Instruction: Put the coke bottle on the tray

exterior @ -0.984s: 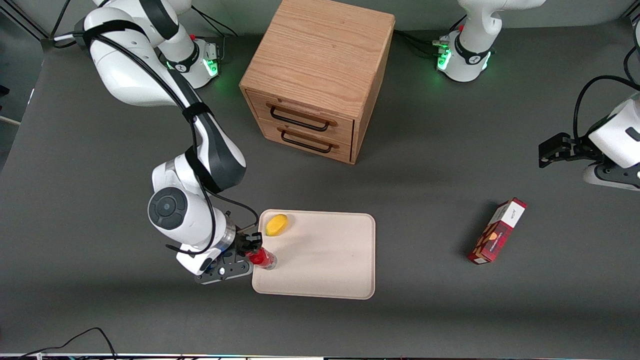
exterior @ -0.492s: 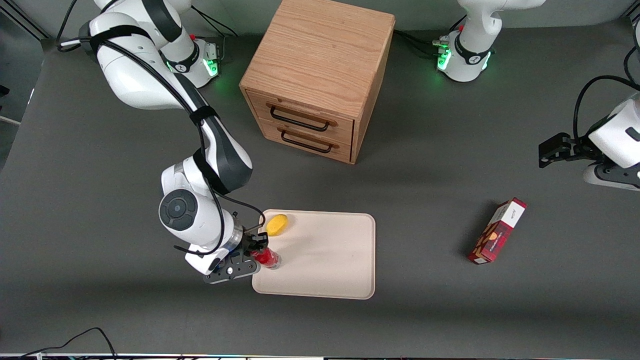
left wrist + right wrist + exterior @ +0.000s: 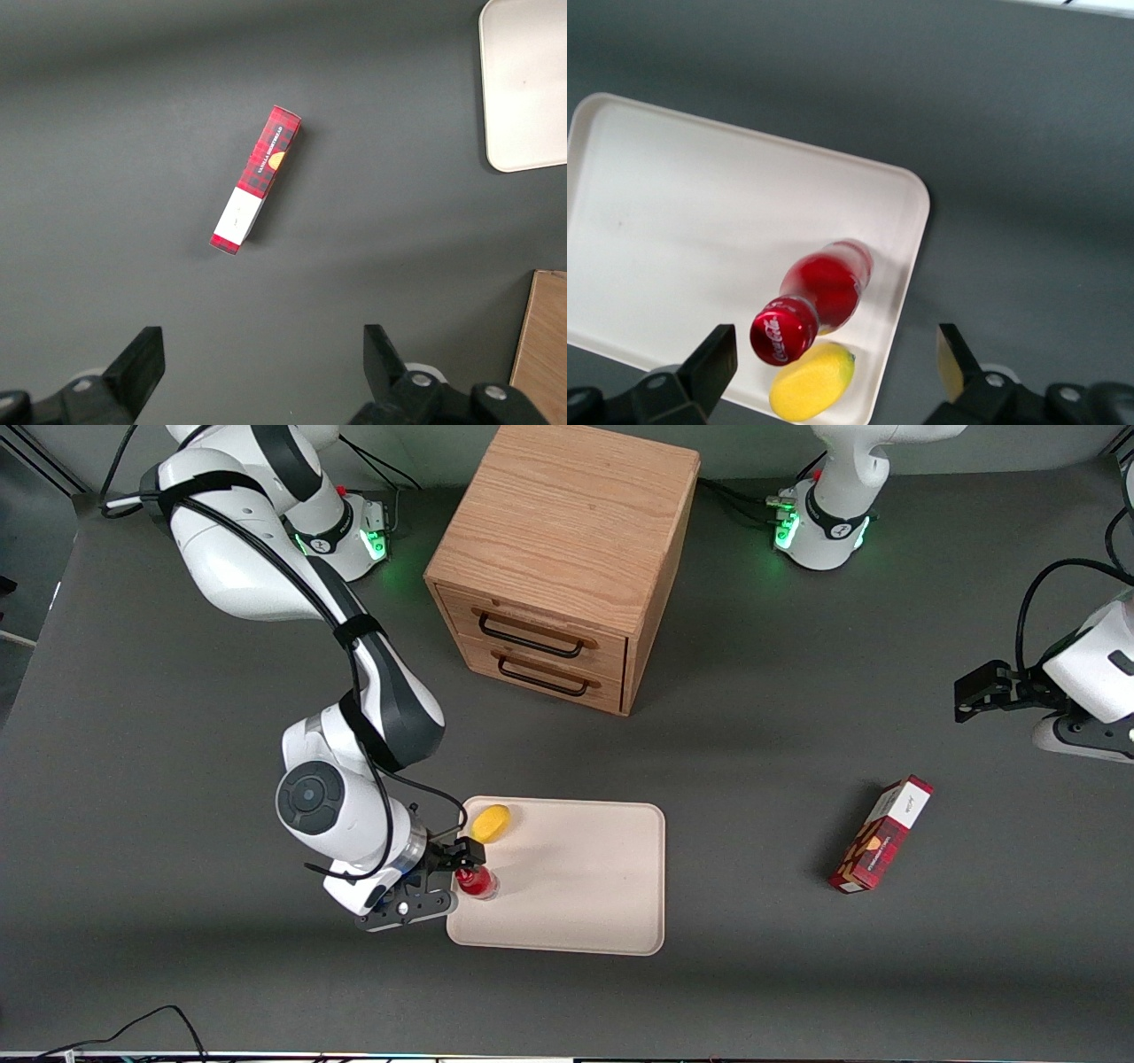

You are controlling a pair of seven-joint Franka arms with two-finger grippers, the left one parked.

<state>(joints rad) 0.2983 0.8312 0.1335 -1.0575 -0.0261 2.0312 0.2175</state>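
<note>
The coke bottle stands upright on the cream tray, near the tray's edge toward the working arm's end of the table. In the right wrist view I look down on its red cap and body, with the tray under it. My right gripper hovers just above the bottle, open, and the bottle is free of it. In the right wrist view the gripper has its fingertips spread wide to either side of the cap without touching it.
A yellow fruit lies on the tray beside the bottle, farther from the front camera; it also shows in the right wrist view. The wooden two-drawer cabinet stands farther back. A red patterned carton box lies toward the parked arm's end.
The gripper carried the tilted bottle a little further over the tray, then let it go. The bottle now stands upright, and the fingers are open above it.
</note>
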